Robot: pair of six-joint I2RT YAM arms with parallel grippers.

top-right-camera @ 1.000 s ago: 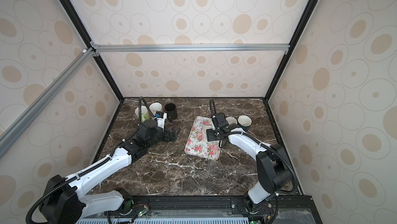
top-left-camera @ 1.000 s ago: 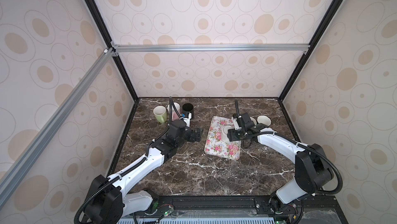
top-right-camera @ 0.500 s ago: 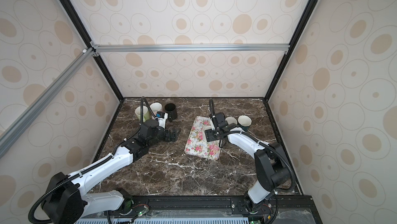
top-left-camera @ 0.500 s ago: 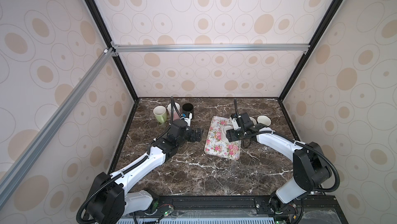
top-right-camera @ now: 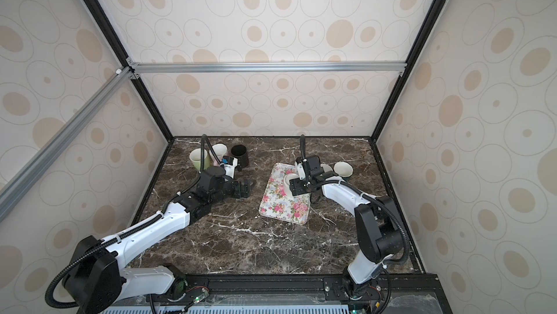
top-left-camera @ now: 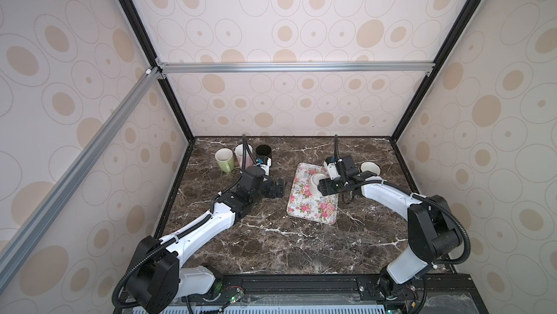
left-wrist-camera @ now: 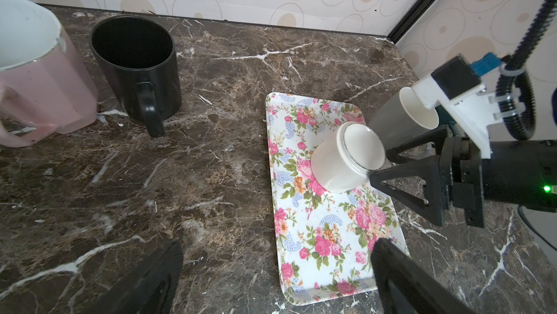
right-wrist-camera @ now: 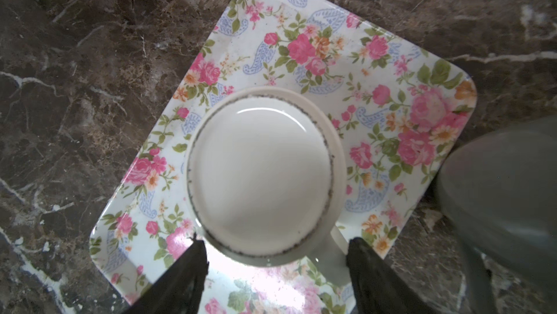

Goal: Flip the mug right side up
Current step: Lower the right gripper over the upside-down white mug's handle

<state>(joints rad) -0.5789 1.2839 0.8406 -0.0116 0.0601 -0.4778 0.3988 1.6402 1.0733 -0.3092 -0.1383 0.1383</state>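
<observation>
Both top views: white mug (top-left-camera: 316, 183) upside down on floral tray (top-left-camera: 310, 211), mid-right of marble table (top-left-camera: 271, 246). R gripper (top-left-camera: 321, 189) at mug's side, jaws apart, gripping nothing. L gripper (top-left-camera: 278, 189) just left of tray, jaws wide, empty. Green mug (top-left-camera: 224, 159), pink mug (top-left-camera: 242, 153), black mug (top-left-camera: 264, 153) upright at back left, behind L arm; grey mug (top-left-camera: 370, 168) upright right of tray, partly behind R wrist. L wrist view: mug base up, rim flat on tray; R fingers (left-wrist-camera: 407, 171) reach its far side, handle mostly hidden by them. R wrist view: handle (right-wrist-camera: 334, 255) shows, it and mug's near edge sit between the two fingers, jaws not closed on them; whether a finger touches, cannot tell
</observation>
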